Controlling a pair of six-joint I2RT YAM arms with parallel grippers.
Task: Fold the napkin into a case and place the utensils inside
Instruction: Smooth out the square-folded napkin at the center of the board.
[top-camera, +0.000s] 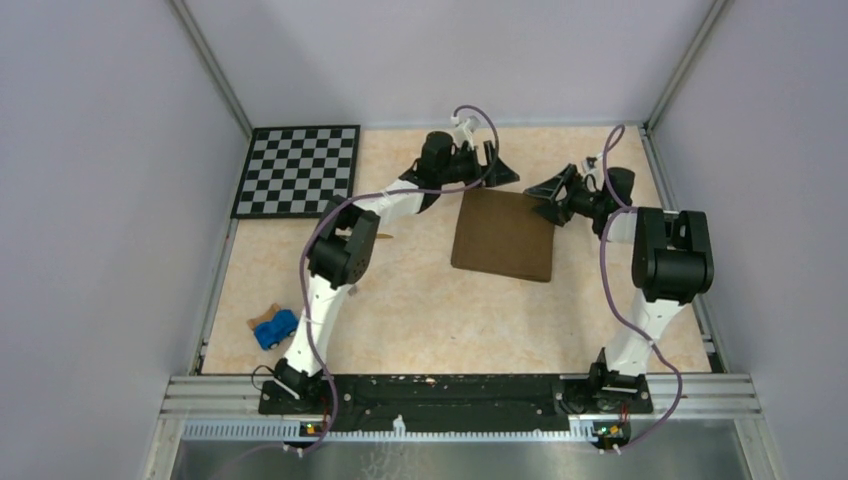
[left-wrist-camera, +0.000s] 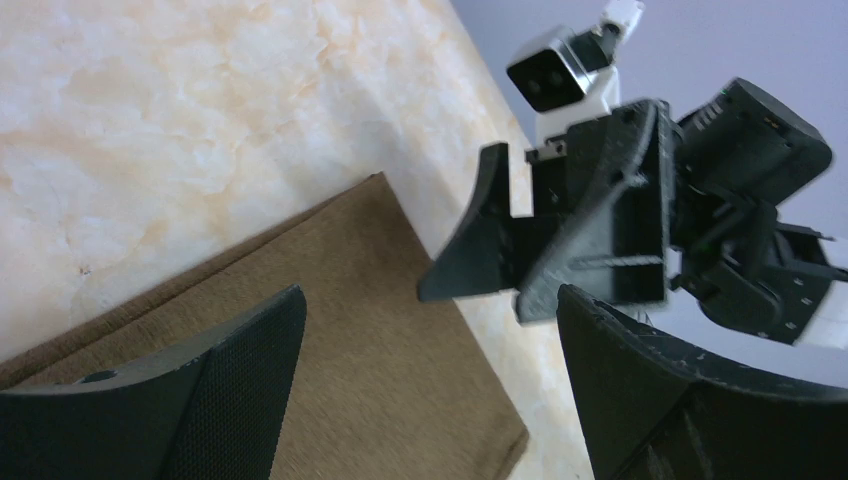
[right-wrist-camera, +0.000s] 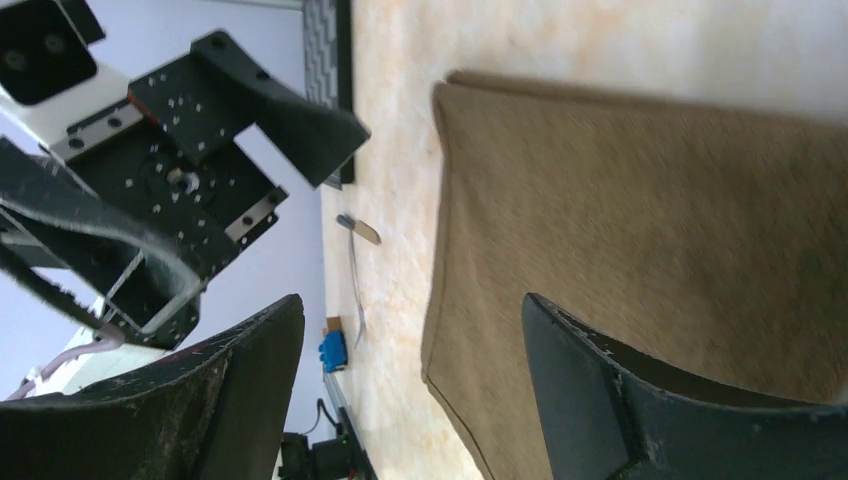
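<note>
The dark brown napkin (top-camera: 503, 235) lies flat at the table's centre back, with a doubled edge showing along one side in the left wrist view (left-wrist-camera: 350, 340). My left gripper (top-camera: 492, 168) is open and empty above its far left corner. My right gripper (top-camera: 545, 200) is open and empty over its far right corner. In the left wrist view my left gripper (left-wrist-camera: 430, 300) hovers above the cloth and faces the right gripper (left-wrist-camera: 560, 230). In the right wrist view my right gripper (right-wrist-camera: 412, 305) straddles the napkin's (right-wrist-camera: 650, 250) edge. One thin grey utensil (right-wrist-camera: 354, 280) lies beyond it. The other utensil shows there too.
A black-and-white checkerboard (top-camera: 298, 170) lies at the back left. A small blue toy car (top-camera: 275, 328) sits near the front left edge and also shows in the right wrist view (right-wrist-camera: 333, 350). A small brown tip (top-camera: 384, 237) pokes out beside the left arm. Walls enclose the table.
</note>
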